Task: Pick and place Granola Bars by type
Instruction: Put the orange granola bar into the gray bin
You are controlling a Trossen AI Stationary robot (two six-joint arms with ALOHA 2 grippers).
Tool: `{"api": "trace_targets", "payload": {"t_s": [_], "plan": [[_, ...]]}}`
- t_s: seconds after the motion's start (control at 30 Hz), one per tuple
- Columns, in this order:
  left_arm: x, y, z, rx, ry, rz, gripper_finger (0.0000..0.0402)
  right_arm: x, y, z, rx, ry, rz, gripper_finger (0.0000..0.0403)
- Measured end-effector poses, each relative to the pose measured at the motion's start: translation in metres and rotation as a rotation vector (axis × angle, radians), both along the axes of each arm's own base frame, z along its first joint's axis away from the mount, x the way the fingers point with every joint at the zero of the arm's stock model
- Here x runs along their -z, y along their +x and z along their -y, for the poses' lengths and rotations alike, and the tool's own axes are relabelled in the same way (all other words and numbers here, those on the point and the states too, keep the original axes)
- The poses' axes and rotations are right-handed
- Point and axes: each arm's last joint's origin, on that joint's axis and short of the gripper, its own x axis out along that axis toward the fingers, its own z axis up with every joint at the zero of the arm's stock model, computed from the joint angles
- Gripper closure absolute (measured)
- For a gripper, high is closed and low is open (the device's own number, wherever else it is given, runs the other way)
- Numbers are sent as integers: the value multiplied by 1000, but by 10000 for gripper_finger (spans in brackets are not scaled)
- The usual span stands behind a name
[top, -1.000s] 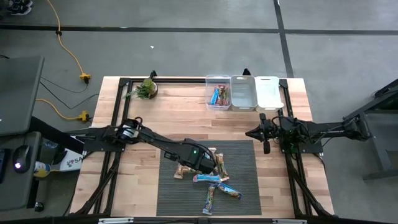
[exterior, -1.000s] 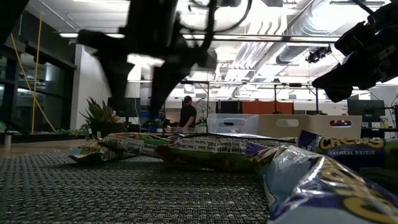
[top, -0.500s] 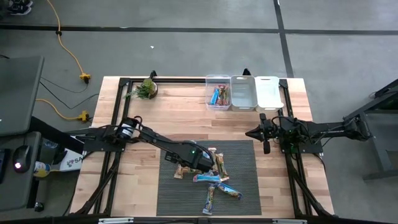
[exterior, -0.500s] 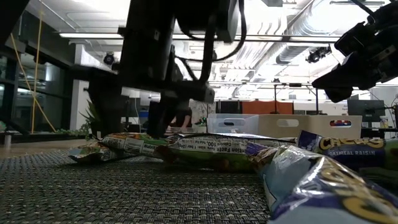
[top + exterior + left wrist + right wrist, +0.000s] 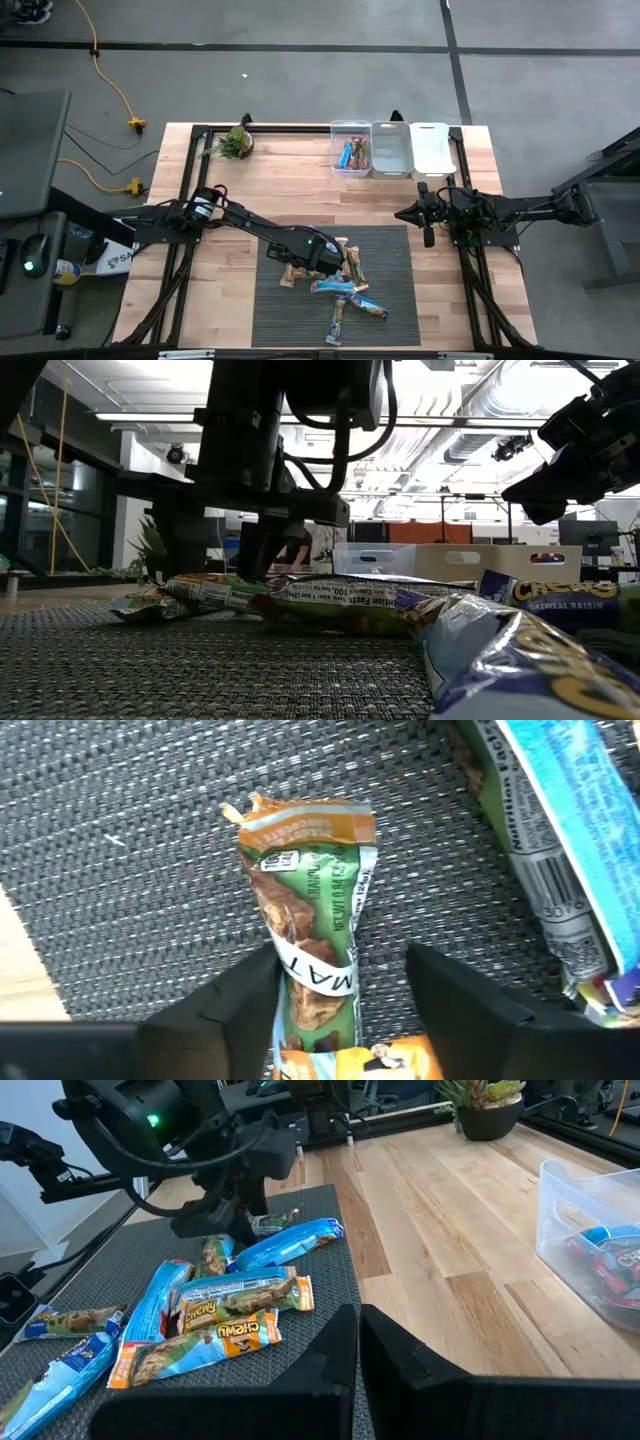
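Left gripper (image 5: 340, 995): down on the mat (image 5: 390, 300), jaws spread astride a green granola bar (image 5: 315, 935), seemingly not yet clamped. Right gripper (image 5: 429, 238): clenched empty above the table (image 5: 290, 180).

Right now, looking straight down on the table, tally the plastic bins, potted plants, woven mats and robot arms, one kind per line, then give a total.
plastic bins: 3
potted plants: 1
woven mats: 1
robot arms: 2
Total: 7
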Motion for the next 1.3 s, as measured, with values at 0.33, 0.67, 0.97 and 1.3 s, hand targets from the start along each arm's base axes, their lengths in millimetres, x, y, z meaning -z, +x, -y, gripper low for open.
{"api": "trace_targets", "payload": {"t_s": [0.33, 0.67, 0.97, 1.3], "plan": [[0, 1, 0, 0, -5, 9, 278, 0, 0, 0, 0, 0, 0, 402], [-2, -2, 0, 22, -8, -13, 321, 0, 0, 0, 0, 0, 0, 402], [-21, -12, -4, 24, 29, -27, 343, 0, 0, 0, 0, 0, 0, 402], [-72, -8, -8, 107, 131, 139, 344, 0, 0, 0, 0, 0, 1, 402]]}}
